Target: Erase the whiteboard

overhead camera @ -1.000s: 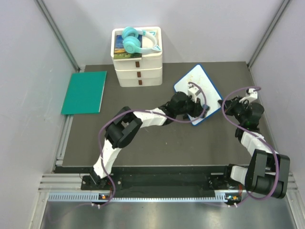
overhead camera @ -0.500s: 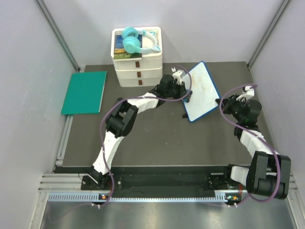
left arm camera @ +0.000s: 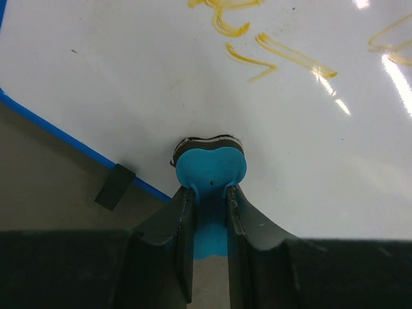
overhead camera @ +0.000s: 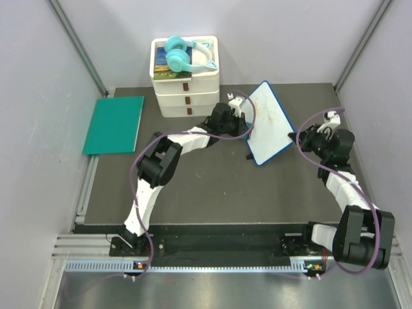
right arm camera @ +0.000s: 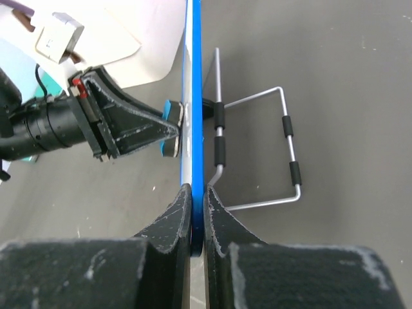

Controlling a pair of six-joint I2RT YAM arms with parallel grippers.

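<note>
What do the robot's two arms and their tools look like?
The left arm and right arm match: white links, bulky black joint housings, and a purple cable looping loosely along each. The left tool and right tool each have two matt black fingers; the right one's look scuffed with pale marks.

The whiteboard is white with a thin blue frame and yellow-orange scribbles. The eraser pad is bright blue and the left fingers are black. The mat is green, the tabletop dark grey, and the headphones turquoise.
</note>
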